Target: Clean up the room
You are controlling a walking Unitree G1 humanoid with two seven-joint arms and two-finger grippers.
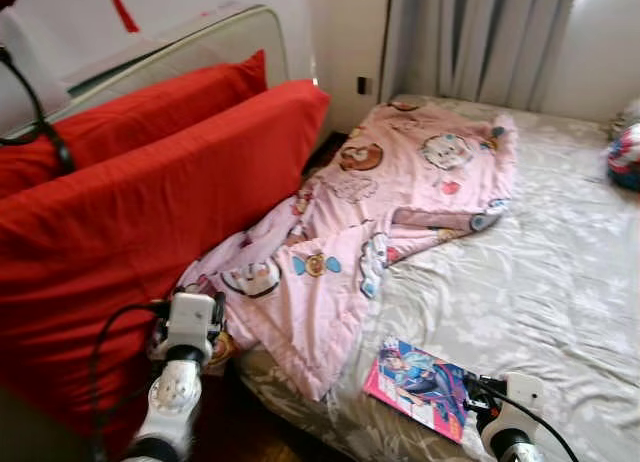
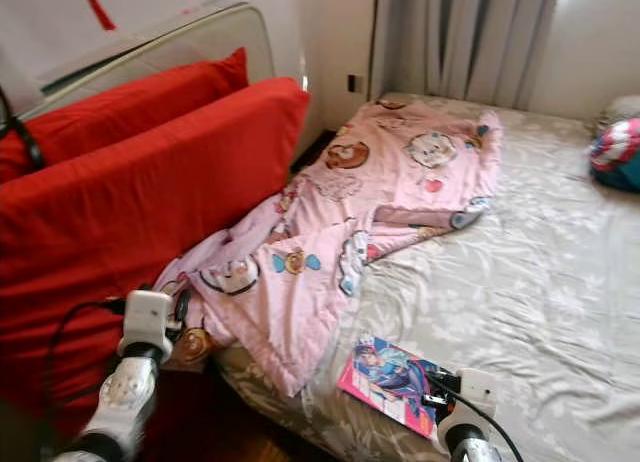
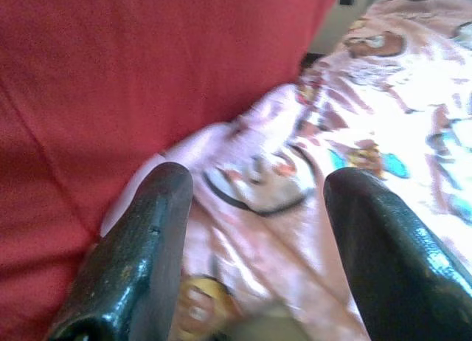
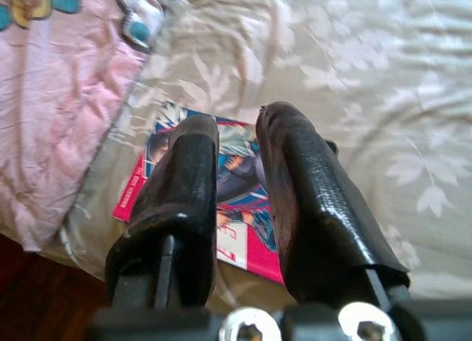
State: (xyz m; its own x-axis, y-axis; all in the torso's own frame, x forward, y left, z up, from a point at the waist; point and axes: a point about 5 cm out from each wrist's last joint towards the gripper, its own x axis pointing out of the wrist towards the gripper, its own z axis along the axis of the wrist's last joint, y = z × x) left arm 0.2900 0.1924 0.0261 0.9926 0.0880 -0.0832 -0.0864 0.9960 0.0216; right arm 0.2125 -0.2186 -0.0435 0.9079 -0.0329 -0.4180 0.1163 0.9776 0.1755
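Left gripper (image 3: 254,201) poised at the near edge of the bed (image 1: 560,282), jaws spread wide over the crumpled pink cartoon-print blanket (image 1: 380,212), grasping nothing. Blanket draped from beside the grey curtain (image 1: 480,37) down over the bed's edge, lying against two large red cushions (image 1: 150,192) propped at the bed's left side. Right gripper (image 4: 237,160) held just above a glossy pink-edged comic magazine (image 1: 425,384), jaws nearly closed with a slim gap, nothing between them. Magazine flat on the beige leaf-patterned sheet near the bed's front edge, beside the blanket's lower corner.
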